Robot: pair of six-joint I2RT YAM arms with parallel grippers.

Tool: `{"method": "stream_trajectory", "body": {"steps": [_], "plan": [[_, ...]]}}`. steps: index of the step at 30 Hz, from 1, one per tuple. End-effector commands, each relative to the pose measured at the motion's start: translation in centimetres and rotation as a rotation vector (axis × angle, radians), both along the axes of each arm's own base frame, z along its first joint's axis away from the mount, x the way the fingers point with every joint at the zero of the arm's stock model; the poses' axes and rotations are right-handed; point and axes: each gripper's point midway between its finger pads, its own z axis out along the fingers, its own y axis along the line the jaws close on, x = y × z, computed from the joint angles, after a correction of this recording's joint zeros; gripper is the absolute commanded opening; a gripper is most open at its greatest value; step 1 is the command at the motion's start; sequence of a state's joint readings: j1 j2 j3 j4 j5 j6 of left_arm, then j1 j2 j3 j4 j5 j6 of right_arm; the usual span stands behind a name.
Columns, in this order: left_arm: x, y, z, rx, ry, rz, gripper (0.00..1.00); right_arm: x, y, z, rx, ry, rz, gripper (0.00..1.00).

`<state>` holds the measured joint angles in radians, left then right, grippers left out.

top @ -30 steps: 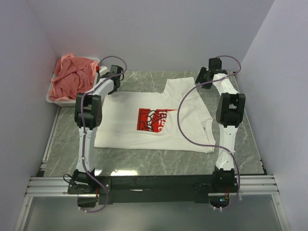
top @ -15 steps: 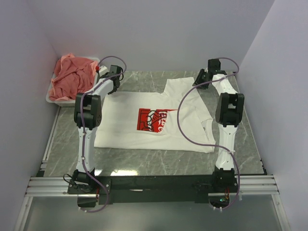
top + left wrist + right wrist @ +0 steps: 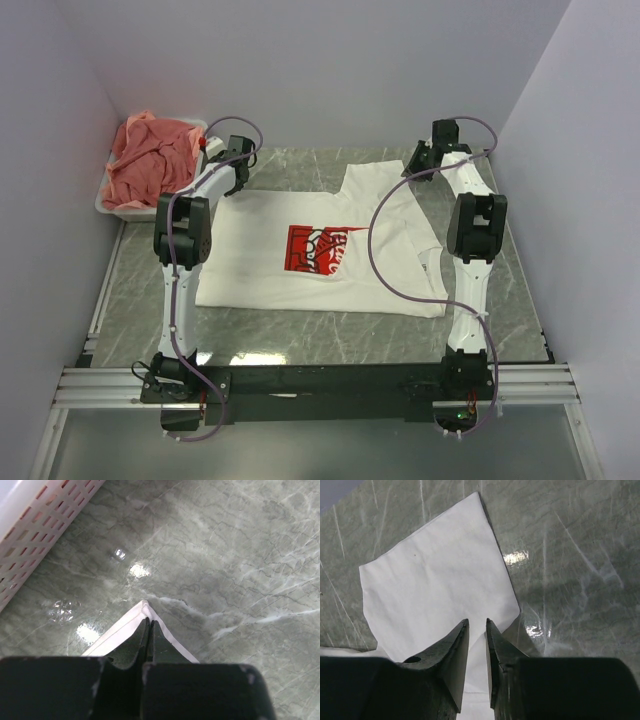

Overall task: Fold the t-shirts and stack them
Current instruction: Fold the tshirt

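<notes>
The white t-shirt (image 3: 258,262) with a red chest print (image 3: 322,248) lies spread flat on the marble table. My left gripper (image 3: 238,162) is at its far left corner. In the left wrist view that gripper (image 3: 149,621) is shut on the shirt's hemmed corner (image 3: 125,630), whose tip pokes out past the fingertips. My right gripper (image 3: 420,160) is at the far right of the shirt. In the right wrist view its jaws (image 3: 477,622) stand a narrow gap apart over the white sleeve (image 3: 440,575), with a small ridge of cloth between them. Salmon-pink t-shirts (image 3: 150,160) lie heaped at the far left.
The pink shirts sit in a white slotted tub (image 3: 112,208) in the far left corner, and its wall (image 3: 40,525) is close to my left gripper. Lilac walls enclose the table on three sides. A metal rail (image 3: 320,380) runs along the near edge.
The right gripper's jaws have narrowed over the sleeve and its wrist has shifted slightly towards the back. The left arm and the shirt have not moved.
</notes>
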<state>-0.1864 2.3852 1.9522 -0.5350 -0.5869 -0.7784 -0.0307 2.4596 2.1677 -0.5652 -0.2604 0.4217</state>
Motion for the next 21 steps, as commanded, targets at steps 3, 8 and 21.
{"method": "stream_trajectory", "body": {"steps": [3, 8, 21], "plan": [[1.1, -0.2, 4.3, -0.024, -0.095, -0.012, 0.0, 0.5, -0.5, 1.2, -0.041, -0.019, 0.0, 0.28], [1.1, -0.3, 4.2, -0.027, -0.093, -0.013, 0.0, 0.1, -0.8, 0.8, -0.069, 0.0, -0.002, 0.29], [1.2, -0.2, 4.4, -0.027, -0.099, -0.015, 0.0, 0.1, 0.4, 0.1, -0.039, 0.019, 0.032, 0.29]]}}
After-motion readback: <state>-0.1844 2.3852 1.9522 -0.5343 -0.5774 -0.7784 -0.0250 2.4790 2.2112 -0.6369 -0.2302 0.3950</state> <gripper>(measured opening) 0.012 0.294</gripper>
